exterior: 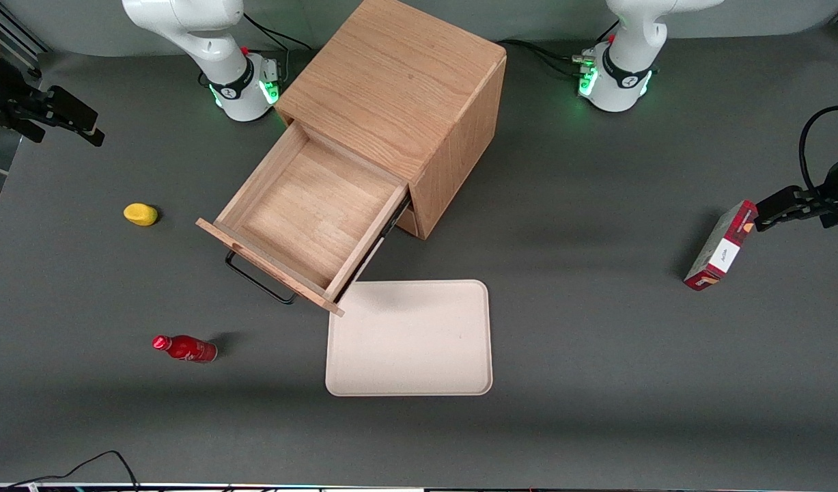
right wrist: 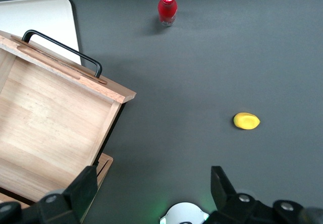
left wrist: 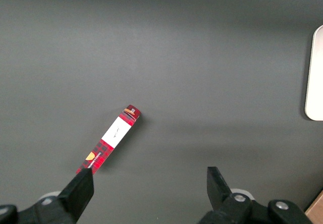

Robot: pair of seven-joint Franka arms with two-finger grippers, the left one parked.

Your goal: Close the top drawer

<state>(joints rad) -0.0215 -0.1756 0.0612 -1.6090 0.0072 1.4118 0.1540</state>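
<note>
the top drawer (exterior: 302,215) looks rigid and free-sliding, best pushed on its flat front beside the black handle (exterior: 258,279), while the claw (right wrist: 151,191) hangs spread apart above the tabletop (exterior: 596,328) near it.

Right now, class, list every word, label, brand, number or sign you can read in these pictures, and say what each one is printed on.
Red plaid box: its white label carries a short word, too small to read.
Red bottle: no print can be made out.
Top drawer, open, and cabinet: plain wood, no writing.
Tray and yellow object: no writing.
Gripper, open, above the table beside the drawer: no markings visible.
</note>
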